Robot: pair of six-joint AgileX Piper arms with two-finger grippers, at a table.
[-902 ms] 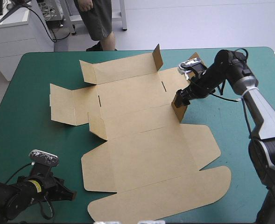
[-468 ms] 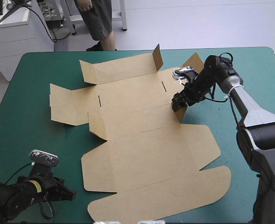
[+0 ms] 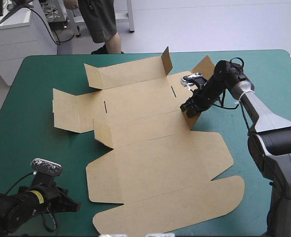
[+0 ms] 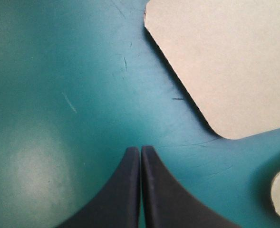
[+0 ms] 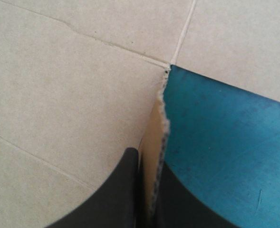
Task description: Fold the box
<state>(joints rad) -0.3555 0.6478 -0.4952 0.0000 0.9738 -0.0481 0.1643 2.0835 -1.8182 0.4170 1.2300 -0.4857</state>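
Cardboard covers the middle of the teal-green surface (image 3: 31, 148). The brown box (image 3: 150, 163) is mostly a flat cut sheet, with its rounded lid end toward the near edge and its wings toward the far edge.

The right arm's forearm has swung in toward the sheet since a moment ago. The right end effector (image 3: 189, 107) has kept its place at the box's right side. Its black fingers are pressed almost together, pinching a small side flap (image 3: 191, 119). The right wrist view shows the board's torn edge running up between them. That flap stands roughly upright off the surface, much as it did just before. So I'd say the arm is re-angling to crease or turn the flap inward, not lifting it further.

Several other flaps (image 3: 166, 60) also stand raised; everything else lies flat.

The left end effector (image 4: 140, 154) hasn't stirred. Its fingers are pressed together on nothing, and it is parked at the near-left corner just short of the box's rounded edge.

No tray has formed yet, so there is no compartment and nothing inside one. By my reckoning the folding has barely begun.
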